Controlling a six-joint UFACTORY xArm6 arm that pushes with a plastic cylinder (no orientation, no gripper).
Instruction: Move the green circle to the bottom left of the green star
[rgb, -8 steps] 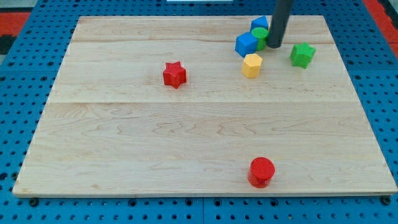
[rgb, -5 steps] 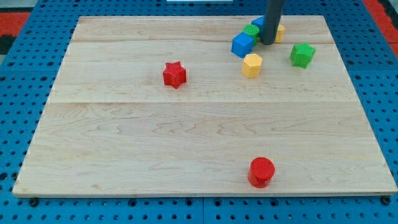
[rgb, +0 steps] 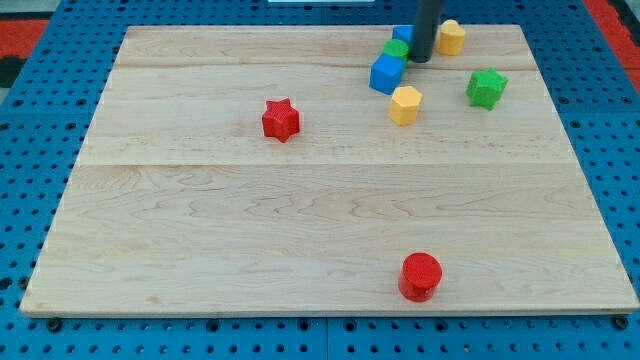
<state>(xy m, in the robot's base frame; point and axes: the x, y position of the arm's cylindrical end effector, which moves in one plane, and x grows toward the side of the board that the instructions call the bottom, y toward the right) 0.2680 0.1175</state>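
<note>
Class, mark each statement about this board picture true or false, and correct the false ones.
1. My tip is beside the green circle, on its right in the view. True.
2. The green star touches the green circle. False: they lie well apart, the star further to the view's right.
3. The red star stands alone, left of the cluster. True.
4. The red cylinder lies at the view's top. False: it is near the bottom edge.
5. A blue cube sits just below the green circle. True.

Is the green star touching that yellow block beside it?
Apart. The camera view shows bare wood between the green star and the yellow block.
</note>
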